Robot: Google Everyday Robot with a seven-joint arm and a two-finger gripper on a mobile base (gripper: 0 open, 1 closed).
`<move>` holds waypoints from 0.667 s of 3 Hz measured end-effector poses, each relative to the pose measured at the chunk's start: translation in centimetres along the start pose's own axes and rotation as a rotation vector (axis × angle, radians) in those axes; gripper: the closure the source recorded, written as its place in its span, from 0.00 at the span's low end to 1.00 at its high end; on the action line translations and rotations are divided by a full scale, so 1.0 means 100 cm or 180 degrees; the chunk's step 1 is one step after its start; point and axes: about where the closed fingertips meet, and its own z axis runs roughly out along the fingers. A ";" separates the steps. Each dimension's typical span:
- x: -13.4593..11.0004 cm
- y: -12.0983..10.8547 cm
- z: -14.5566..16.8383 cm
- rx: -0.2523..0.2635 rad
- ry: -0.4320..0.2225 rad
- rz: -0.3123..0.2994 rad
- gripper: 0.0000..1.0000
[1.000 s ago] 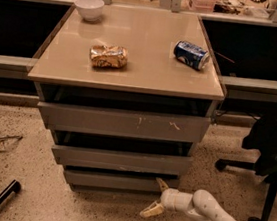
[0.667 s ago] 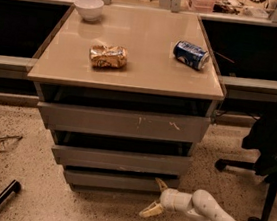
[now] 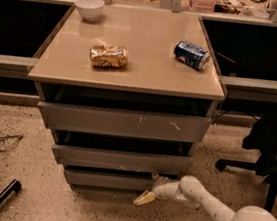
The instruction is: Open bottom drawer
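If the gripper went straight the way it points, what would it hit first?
Probably the floor: the gripper, low by the right end of the bottom drawer, angles down-left; depth unclear.

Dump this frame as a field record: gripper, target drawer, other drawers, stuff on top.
gripper: low near the floor, at the right end of the bottom drawer's front
bottom drawer: slimmest front, inside not visible, looks shut or barely out
middle drawer: plain grey front, directly above
top drawer: tallest front, white scratch marks
cabinet top: white bowl back left; snack bag centre-left; blue can on its side, right
office chair: right of the cabinet
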 end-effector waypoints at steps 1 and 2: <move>0.005 -0.016 0.021 -0.0034 0.0247 -0.0035 0.00; 0.026 -0.019 0.037 -0.0155 0.0423 0.0133 0.00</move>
